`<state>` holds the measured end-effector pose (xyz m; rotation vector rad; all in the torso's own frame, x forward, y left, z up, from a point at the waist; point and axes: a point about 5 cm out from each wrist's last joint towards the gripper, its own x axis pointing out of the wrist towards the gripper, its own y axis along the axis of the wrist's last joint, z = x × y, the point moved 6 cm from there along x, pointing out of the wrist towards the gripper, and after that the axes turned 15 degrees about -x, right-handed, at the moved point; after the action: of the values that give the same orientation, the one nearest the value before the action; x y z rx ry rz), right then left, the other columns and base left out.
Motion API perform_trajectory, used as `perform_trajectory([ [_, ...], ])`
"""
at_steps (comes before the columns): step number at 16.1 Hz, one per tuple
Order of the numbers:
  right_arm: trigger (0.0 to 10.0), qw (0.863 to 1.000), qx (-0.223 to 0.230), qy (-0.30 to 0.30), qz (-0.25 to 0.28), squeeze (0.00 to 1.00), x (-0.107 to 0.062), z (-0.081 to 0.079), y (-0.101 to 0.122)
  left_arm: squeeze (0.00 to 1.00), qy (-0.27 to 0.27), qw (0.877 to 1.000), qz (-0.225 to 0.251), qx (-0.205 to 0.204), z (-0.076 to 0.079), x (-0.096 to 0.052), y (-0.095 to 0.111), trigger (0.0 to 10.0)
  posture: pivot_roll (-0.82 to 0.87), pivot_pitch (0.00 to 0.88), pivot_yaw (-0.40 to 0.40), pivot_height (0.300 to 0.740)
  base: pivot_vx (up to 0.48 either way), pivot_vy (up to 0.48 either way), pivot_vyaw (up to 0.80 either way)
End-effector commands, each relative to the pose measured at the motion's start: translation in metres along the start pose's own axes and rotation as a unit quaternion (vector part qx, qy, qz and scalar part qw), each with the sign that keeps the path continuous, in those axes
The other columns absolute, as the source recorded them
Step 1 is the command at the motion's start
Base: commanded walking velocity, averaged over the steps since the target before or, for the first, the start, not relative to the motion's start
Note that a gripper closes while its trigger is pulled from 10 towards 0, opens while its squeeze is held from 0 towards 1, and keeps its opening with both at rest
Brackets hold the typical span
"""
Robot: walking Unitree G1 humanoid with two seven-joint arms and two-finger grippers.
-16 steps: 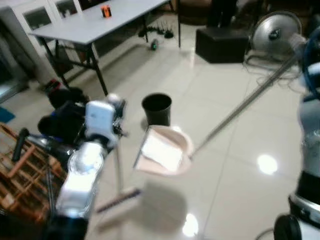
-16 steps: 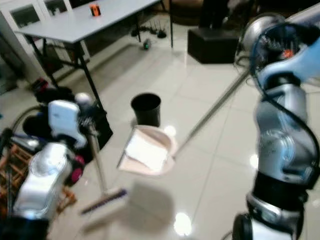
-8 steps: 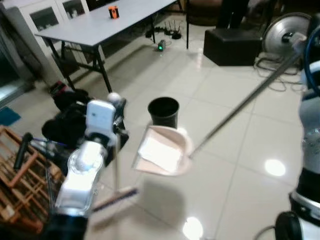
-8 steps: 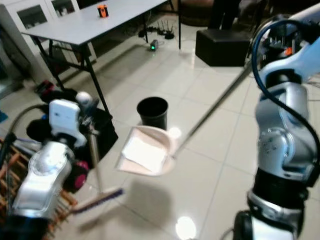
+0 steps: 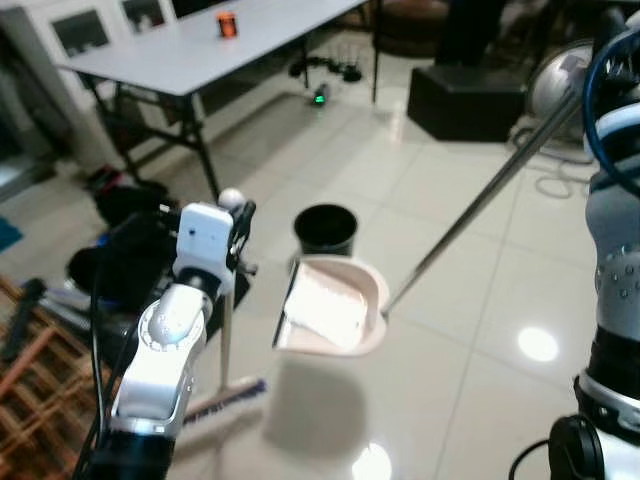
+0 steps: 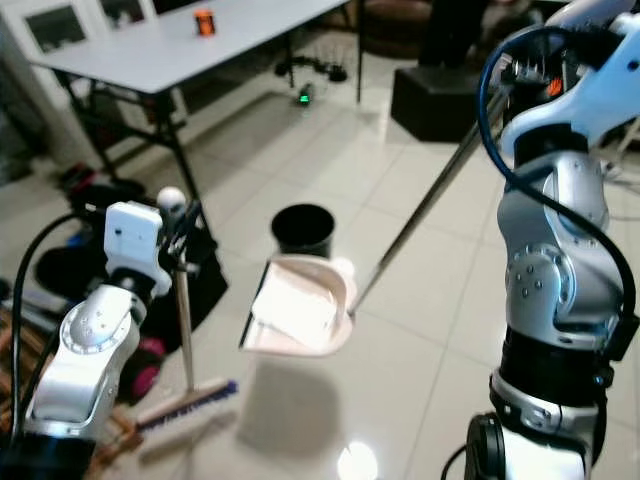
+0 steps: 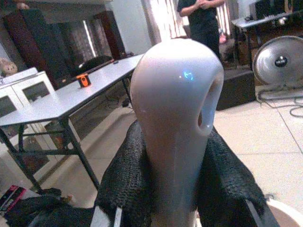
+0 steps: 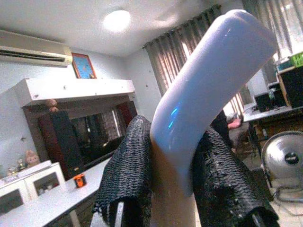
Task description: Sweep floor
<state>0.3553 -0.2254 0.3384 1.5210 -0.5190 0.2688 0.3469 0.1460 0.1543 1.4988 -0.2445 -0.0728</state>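
My left gripper (image 7: 175, 189) is shut on the pale rounded top of a broom handle (image 5: 224, 320), its black fingers (image 7: 125, 184) on both sides. The broom stands nearly upright with its brush head (image 5: 228, 400) just above the tiled floor. A pale pink dustpan (image 5: 335, 312) holding a white sheet of paper (image 5: 322, 305) hangs above the floor, just in front of a small black bin (image 5: 325, 228). Its long metal handle (image 5: 480, 205) rises to the upper right, where my right gripper (image 8: 175, 189) is shut on the curved white grip.
A grey folding table (image 5: 190, 60) with an orange object (image 5: 227, 24) stands at the back left. Black bags (image 5: 115, 245) and a wooden rack (image 5: 35, 365) lie on the left. A black box (image 5: 470, 95), a floor fan (image 5: 560, 80) and cables are behind. A person (image 7: 201, 19) stands far off.
The whole picture has shifted a little, so the camera moved. Broom and dustpan stay held in much the same pose, the dustpan still lifted by the bin.
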Motion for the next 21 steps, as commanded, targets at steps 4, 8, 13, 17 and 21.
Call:
perform_trajectory([
  [4,10.0,1.000,0.012,-0.003,0.023,0.00,0.008,0.001,0.012,0.00,0.003,0.999,0.035,0.013,0.001,-0.006,0.018,10.0,0.01,0.000,-0.014,0.740,0.435,0.000,0.00],
  [8,10.0,0.999,0.025,-0.009,0.029,0.00,0.011,0.001,0.014,0.00,0.009,0.999,0.036,0.018,-0.001,-0.009,0.020,10.0,0.02,0.004,-0.011,0.740,0.434,0.000,0.00],
  [13,10.0,0.999,0.033,-0.021,0.036,0.00,0.011,0.007,0.017,0.00,0.006,0.999,0.035,0.012,0.001,-0.007,0.020,10.0,0.00,0.005,0.006,0.740,0.435,0.000,-0.16],
  [17,10.0,0.998,0.035,-0.035,0.042,0.00,0.009,0.015,0.019,0.00,-0.002,0.999,0.031,0.012,0.003,-0.006,0.019,10.0,0.00,0.002,0.022,0.740,0.437,0.000,0.00],
  [21,10.0,0.997,0.034,-0.048,0.040,0.00,0.006,0.021,0.018,0.00,-0.010,1.000,0.027,0.011,0.004,-0.005,0.017,10.0,0.00,0.000,0.038,0.740,0.435,0.000,-0.29],
])
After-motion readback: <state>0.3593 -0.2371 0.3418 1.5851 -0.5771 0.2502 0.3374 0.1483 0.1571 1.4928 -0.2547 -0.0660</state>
